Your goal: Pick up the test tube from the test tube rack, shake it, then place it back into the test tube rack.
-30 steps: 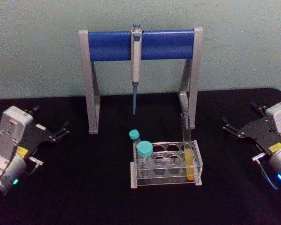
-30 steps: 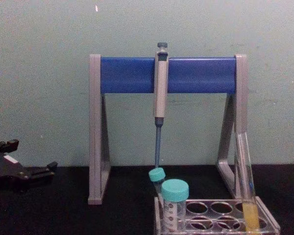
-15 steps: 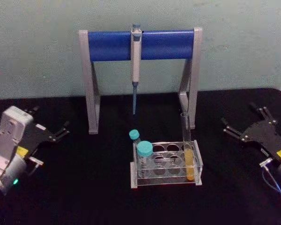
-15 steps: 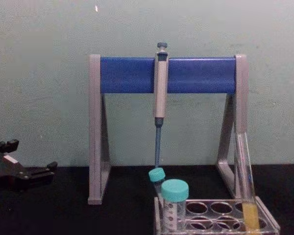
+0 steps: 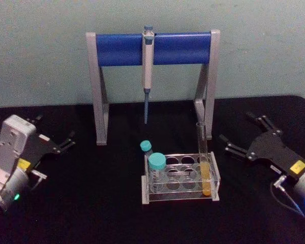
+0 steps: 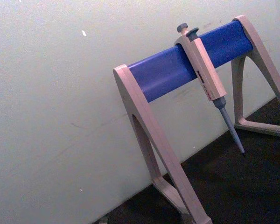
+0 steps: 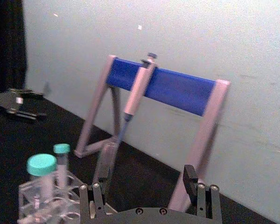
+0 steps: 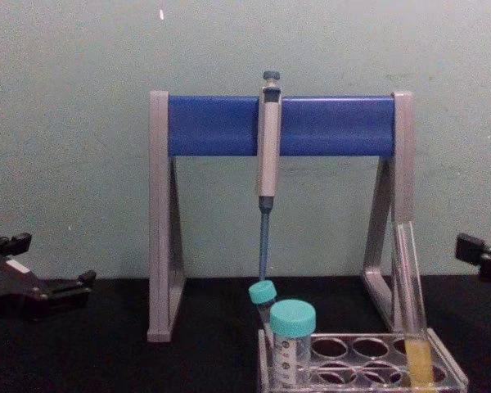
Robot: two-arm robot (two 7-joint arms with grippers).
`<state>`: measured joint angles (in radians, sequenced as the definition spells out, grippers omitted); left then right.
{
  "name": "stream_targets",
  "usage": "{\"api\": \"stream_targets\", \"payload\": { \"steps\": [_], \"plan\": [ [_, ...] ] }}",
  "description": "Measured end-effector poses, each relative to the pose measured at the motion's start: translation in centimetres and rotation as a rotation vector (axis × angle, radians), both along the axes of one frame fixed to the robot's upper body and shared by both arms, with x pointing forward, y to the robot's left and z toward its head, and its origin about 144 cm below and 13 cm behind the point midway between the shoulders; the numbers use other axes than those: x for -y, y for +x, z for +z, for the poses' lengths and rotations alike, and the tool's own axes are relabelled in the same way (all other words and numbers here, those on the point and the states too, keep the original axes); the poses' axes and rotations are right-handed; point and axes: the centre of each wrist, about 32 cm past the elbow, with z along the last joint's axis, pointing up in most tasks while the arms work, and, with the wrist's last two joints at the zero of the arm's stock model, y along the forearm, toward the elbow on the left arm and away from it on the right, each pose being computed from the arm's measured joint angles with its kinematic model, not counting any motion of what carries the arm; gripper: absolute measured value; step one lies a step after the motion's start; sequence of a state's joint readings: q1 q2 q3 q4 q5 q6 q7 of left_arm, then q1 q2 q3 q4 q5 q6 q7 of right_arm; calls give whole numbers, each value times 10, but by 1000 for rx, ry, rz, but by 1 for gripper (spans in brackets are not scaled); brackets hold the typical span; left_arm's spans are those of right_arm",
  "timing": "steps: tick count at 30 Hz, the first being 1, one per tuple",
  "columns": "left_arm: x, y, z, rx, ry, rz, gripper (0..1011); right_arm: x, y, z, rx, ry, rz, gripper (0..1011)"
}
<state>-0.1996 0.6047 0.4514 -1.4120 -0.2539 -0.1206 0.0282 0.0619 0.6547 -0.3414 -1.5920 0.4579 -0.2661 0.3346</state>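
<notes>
the test tube rack, a low clear frame with rows of round holes, sits on the black table in front of the grey-and-blue pipette stand. it holds 3 tubes. 1 is the test tube, long, slim and uncapped, standing in a hole at the rack's right end and tilted a little; yellow-orange liquid fills its lower part and the glass above is clear. the other 2 are shorter teal-capped tubes at the rack's left end, a wide one in front and a thin one behind it; what they contain cannot be told. 1 pipette hangs from the stand's blue bar, tip down. the right gripper is near the rack's right side, apart from the test tube, its fingers spread wide and empty. the left gripper is well apart at the table's left, fingers also spread and empty.
</notes>
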Motion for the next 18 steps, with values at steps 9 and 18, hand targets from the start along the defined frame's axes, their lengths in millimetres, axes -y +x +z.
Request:
{"api": "stream_targets", "payload": {
  "steps": [9,18],
  "plan": [
    [0,0,0,0,0,0,1001,-10,13,3,-66,30,106,1000],
    [0,0,0,0,0,0,1001,-18,28,8,-158,60,137,1000]
  ]
}}
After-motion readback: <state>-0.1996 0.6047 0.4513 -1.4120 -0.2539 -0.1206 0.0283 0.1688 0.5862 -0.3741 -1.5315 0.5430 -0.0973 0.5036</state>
